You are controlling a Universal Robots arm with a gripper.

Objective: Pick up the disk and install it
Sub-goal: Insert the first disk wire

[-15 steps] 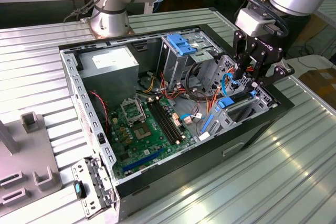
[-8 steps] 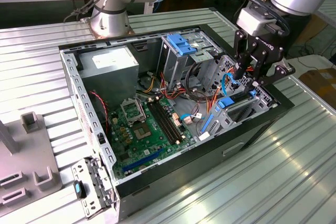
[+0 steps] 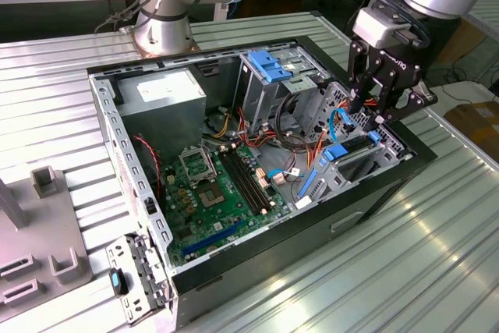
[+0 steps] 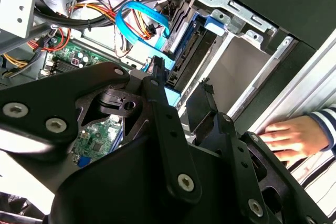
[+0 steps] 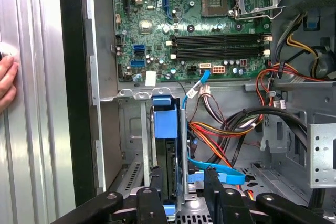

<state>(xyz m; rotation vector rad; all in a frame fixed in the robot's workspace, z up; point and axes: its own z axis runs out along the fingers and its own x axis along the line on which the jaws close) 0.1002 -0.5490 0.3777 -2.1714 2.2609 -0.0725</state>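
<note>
Gripper (image 5: 183,174) spread, just above dark disk (image 5: 171,167), bright blue rails (image 5: 168,121), standing on edge.

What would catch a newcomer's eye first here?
An opened grey metal computer case shows a green circuit board inside. At the exterior view's right, the black gripper hangs over the dark, blue-railed disk standing in its bay. A person's hand lies just outside the case.
</note>
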